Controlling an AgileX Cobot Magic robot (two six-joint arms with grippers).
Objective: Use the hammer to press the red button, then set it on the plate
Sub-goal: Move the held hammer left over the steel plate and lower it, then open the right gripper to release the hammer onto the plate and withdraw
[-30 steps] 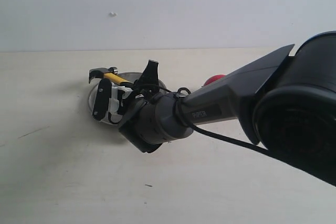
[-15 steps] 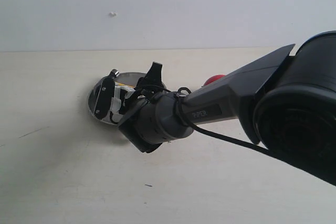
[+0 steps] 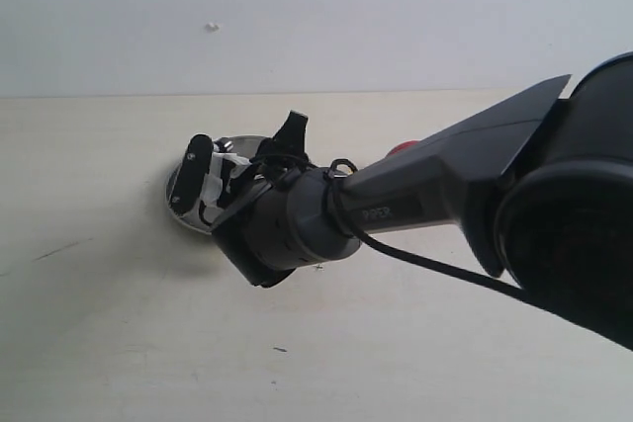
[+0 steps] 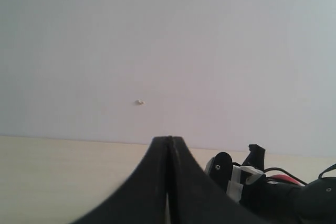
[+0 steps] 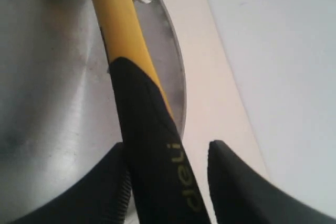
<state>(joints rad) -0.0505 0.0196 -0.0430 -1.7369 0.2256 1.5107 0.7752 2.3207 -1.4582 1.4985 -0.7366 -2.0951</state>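
The hammer [image 5: 142, 129] lies with its yellow neck and black handle across the shiny silver plate [image 5: 47, 77], its head at the far rim. My right gripper [image 5: 167, 148] straddles the handle: one finger touches it, the other stands apart with a gap, so the jaws are open. From outside, the right gripper [image 3: 242, 150] is low over the plate [image 3: 176, 203], hiding most of the hammer. The red button [image 3: 401, 148] peeks out behind the right arm. My left gripper [image 4: 169, 140] is shut and empty, away from the objects.
The right arm [image 3: 415, 205] fills the right half of the exterior view and hides much of the table [image 3: 99, 323]. A pale wall [image 3: 316, 17] rises behind the table's far edge.
The right gripper has opened wider, staying low over the plate. The hammer head, seen over the rim a second ago, is now mostly hidden from outside.
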